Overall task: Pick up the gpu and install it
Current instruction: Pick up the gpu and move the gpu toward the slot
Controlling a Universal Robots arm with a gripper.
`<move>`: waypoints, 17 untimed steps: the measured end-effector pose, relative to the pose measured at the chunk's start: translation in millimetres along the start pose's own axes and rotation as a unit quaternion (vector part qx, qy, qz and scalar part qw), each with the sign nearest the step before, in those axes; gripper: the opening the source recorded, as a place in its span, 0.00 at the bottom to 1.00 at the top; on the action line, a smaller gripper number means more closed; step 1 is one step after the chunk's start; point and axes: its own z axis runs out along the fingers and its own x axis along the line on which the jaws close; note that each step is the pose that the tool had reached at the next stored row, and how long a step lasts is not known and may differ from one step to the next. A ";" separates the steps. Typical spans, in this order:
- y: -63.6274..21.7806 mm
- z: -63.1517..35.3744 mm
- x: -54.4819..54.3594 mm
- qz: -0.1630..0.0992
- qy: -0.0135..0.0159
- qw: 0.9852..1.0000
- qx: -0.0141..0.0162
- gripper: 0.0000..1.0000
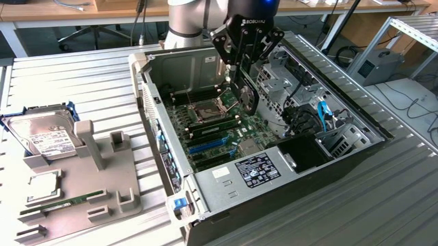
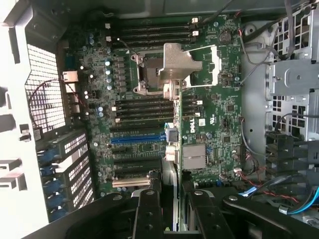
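The gpu [image 1: 247, 96], a dark flat card with a round fan on one face, hangs edge-down inside the open computer case [image 1: 342, 148], above the green motherboard [image 1: 222, 125]. My gripper [image 1: 241, 72] is shut on its upper edge. In the wrist view the gpu [image 2: 172, 138] shows edge-on as a thin strip between my two black fingers [image 2: 148, 209], running over the middle of the motherboard [image 2: 219, 109], close to the blue slot [image 2: 137, 140]. The card is off the board; I cannot tell how far above it.
A silver hard drive [image 1: 48, 136], a processor chip [image 1: 44, 185] and a green memory stick [image 1: 63, 201] lie on a grey holder [image 1: 96, 179] at the exterior view's left. The power supply [image 1: 257, 169], drive cage [image 1: 287, 82] and blue cables [image 1: 321, 115] crowd the case.
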 end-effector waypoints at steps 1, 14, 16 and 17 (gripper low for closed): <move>0.6 0.3 -1.3 0.000 0.000 1.000 0.000 0.26; 5.9 1.9 -13.1 0.000 0.000 1.000 0.000 0.26; 7.0 2.2 -15.6 0.000 0.000 1.000 0.000 0.26; 7.6 2.3 -16.7 0.000 0.000 1.000 0.000 0.26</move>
